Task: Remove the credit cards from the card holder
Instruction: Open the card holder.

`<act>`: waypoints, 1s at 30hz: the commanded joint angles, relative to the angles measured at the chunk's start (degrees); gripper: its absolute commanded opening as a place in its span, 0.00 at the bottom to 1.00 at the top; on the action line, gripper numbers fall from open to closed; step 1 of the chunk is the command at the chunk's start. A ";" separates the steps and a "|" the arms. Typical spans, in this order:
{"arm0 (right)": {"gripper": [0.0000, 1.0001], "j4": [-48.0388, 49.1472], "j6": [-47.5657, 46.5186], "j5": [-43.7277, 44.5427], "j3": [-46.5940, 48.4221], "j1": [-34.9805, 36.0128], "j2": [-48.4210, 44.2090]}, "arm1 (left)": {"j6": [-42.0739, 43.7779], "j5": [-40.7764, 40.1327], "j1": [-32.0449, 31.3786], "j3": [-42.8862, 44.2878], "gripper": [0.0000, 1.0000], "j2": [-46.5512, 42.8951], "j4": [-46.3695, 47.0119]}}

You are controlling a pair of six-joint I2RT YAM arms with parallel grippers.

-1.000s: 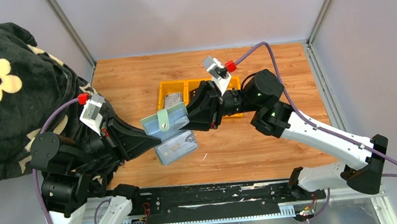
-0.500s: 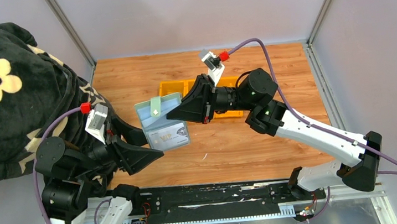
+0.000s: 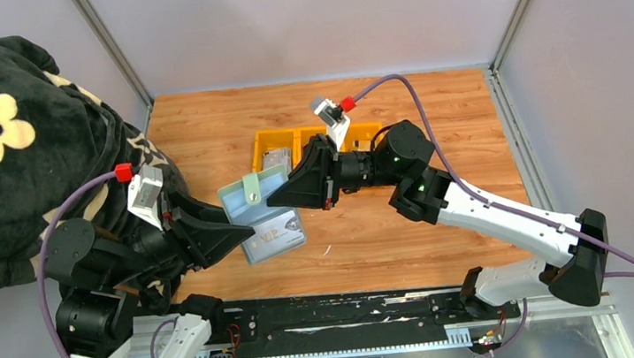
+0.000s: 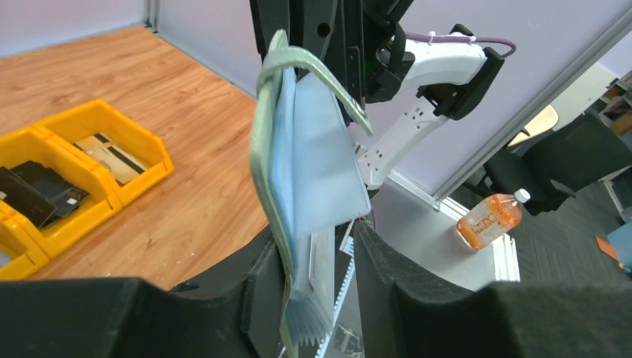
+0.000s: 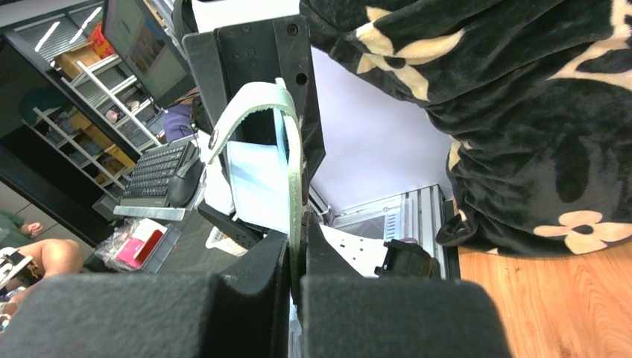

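Setting: wooden table (image 3: 201, 129) boxed in by grey walls, with a black flowered blanket (image 3: 8, 149) heaped at the left.
Card holder (image 3: 253, 196): up in the air between the two arms, well above the wood. It hangs open, green outside and pale blue inside, with the snap tab arched over its upper edge.
Right gripper (image 5: 296, 240): pinched tight on the holder's green edge.
Left gripper (image 4: 317, 239): jaws part-way apart, astride the holder's lower end; a gap shows beside one finger, so no clamp yet.
Credit cards: a silver-grey card (image 3: 273, 235) sits in the lower clear pocket. A black card (image 4: 33, 192) and a tan card (image 4: 108, 153) lie in separate compartments of the yellow tray (image 4: 141, 175).
Step in hand: the left gripper is at work on the holder's lower end, but whether it is to grip the holder itself, so the right can let go and take a new grip, or to seize the silver-grey card, I cannot tell.
Doing it well: if the holder is the target, close firmly on its lower end; either way the right arm anchors the holder meanwhile.
Risk: opening the right gripper before the left has hold would let the holder fall.
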 commanded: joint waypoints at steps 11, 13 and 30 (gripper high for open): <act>0.23 -1.38 -5.96 -5.58 0.27 3.11 -2.70 | 2.13 -5.69 -0.02 1.93 0.01 0.37 -1.31; 0.34 1.11 -5.99 -6.40 -1.61 3.09 -3.84 | 0.60 -4.81 -0.02 1.73 0.00 0.48 -0.69; 0.25 1.46 -12.83 -3.02 -8.33 3.09 -9.73 | -13.12 4.15 -0.02 1.19 0.00 1.91 6.57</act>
